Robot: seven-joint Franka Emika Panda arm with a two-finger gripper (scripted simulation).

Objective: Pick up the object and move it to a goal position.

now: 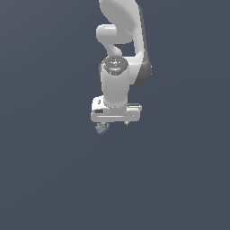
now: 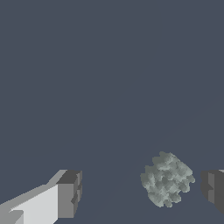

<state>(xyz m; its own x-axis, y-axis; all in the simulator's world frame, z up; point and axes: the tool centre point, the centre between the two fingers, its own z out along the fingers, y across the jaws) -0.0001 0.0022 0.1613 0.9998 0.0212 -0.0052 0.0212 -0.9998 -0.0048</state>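
The object (image 2: 167, 179) is a tiny, lumpy, grey-green and whitish ball. In the wrist view it lies between my two dark fingertips, much nearer one fingertip (image 2: 213, 186) than the other (image 2: 70, 194), and touches neither. My gripper (image 2: 142, 190) is open. In the exterior view the white gripper (image 1: 115, 123) points straight down, and the object (image 1: 102, 128) peeks out just below the end of the hand on the exterior view's left. Most of the fingers are hidden behind the hand there.
A plain dark blue-grey surface (image 1: 49, 179) fills both views. The white arm (image 1: 123, 40) rises behind the gripper toward the top of the exterior view. No other objects, containers or edges show.
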